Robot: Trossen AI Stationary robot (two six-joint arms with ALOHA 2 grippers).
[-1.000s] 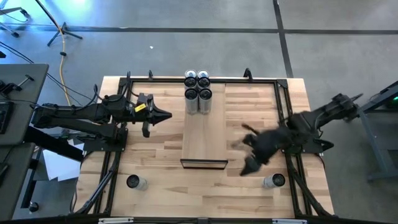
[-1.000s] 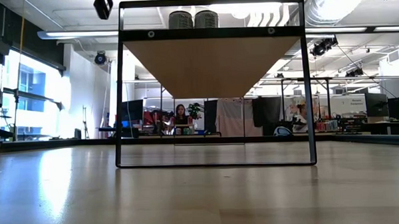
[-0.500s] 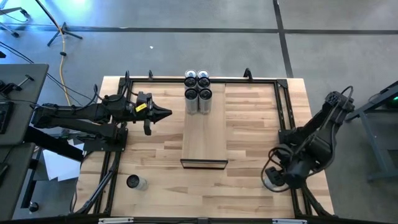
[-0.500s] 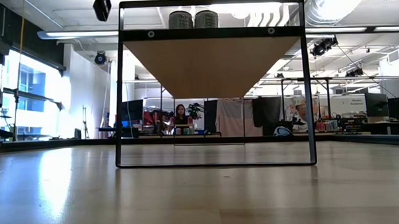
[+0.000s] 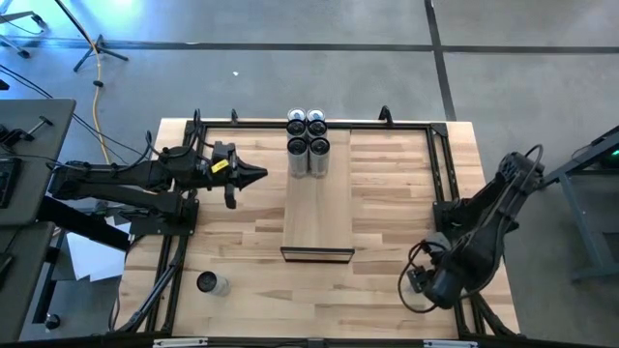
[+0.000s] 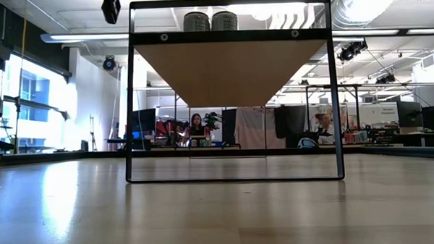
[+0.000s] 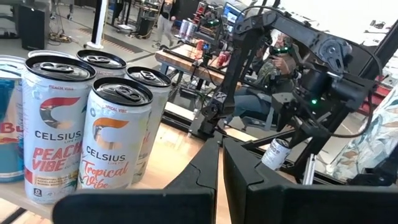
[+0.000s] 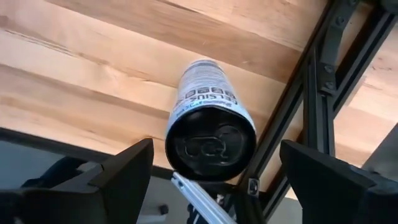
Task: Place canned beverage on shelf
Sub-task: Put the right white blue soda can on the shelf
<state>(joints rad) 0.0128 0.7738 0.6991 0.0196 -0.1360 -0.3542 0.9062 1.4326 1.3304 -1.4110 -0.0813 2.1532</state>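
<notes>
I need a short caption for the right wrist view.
Right gripper, fingers open, facing a Celsius can on the wooden table.

6 cans (image 5: 308, 145) crowd the far end of the shelf (image 5: 317, 217); its near stretch lies bare. The counter's black frame rail (image 8: 317, 106) runs just beside the can (image 8: 208, 124) between the right gripper's (image 8: 211, 168) spread fingers.

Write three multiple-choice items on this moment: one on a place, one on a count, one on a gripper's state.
1. Where is the right gripper?
A. over the shelf
B. poised over a can near the table's near right corner
C. beside the left arm

2. How many cans stand on the shelf?
A. two
B. four
C. six

3. The right gripper's fingers are:
A. open, either side of the can
B. shut
C. clamped on the shelf

B: its wrist view looks down on the can.
C: the cluster shows six tops.
A: gaps show beside the can.
</notes>
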